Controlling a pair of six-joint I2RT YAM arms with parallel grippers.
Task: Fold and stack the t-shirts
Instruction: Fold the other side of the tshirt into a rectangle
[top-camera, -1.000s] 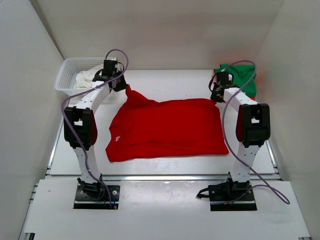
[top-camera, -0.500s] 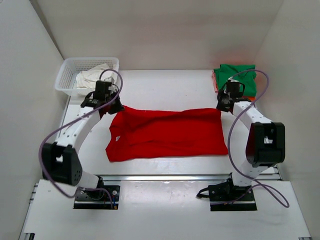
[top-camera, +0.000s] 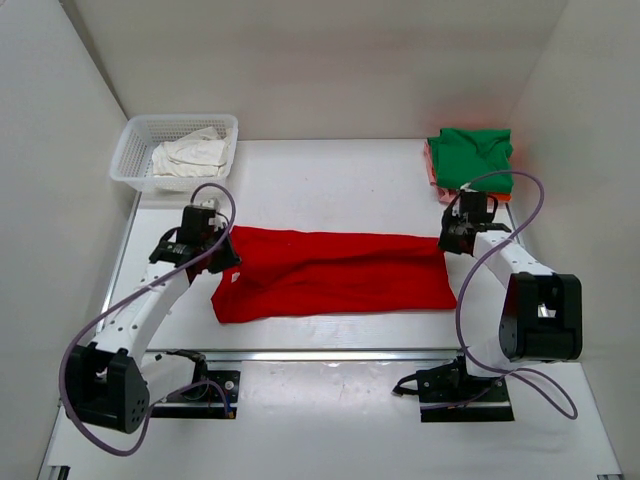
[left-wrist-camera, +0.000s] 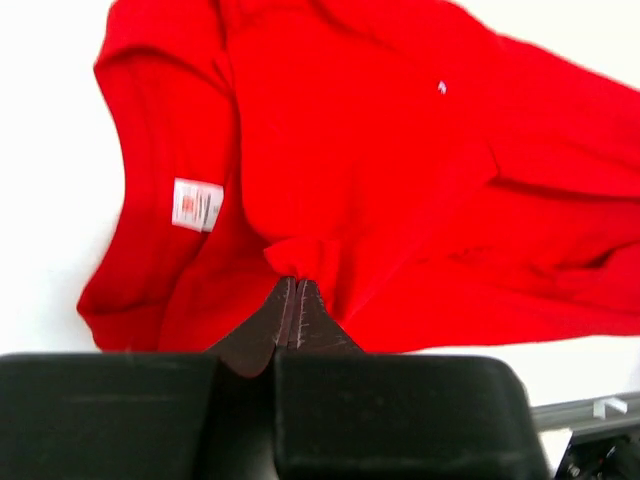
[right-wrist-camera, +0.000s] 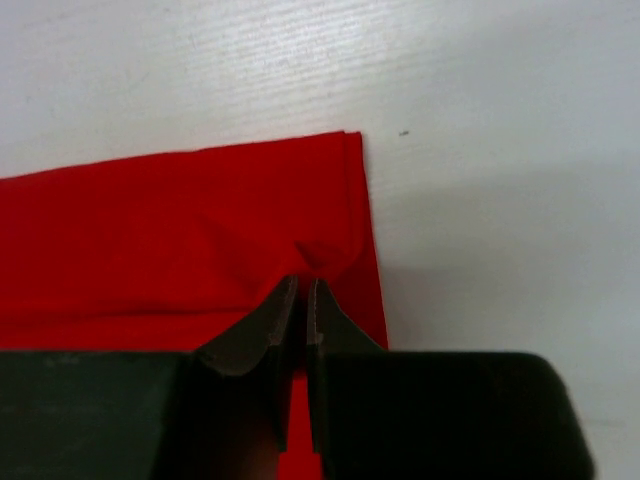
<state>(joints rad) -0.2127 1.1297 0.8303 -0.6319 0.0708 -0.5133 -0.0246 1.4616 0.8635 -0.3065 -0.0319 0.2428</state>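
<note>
The red t-shirt (top-camera: 335, 272) lies on the white table, its far half folded toward me into a wide band. My left gripper (top-camera: 218, 252) is shut on the shirt's far left edge; the left wrist view shows red fabric (left-wrist-camera: 400, 170) pinched at the fingertips (left-wrist-camera: 292, 285) and a white label (left-wrist-camera: 196, 204). My right gripper (top-camera: 447, 240) is shut on the far right corner; the right wrist view shows the red fabric (right-wrist-camera: 180, 230) bunched at its tips (right-wrist-camera: 303, 283). A green t-shirt (top-camera: 472, 155) lies on a salmon-pink one (top-camera: 432, 168) at the back right. An off-white shirt (top-camera: 190, 155) lies in the basket.
The white mesh basket (top-camera: 135, 145) stands at the back left corner. White walls close in the table on three sides. A metal rail (top-camera: 330, 353) runs along the table's near edge in front of the arm bases.
Both grippers have pulled the shirt's far edge toward me and down, so the raised back half now lies folded over the front half as a narrower band.
</note>
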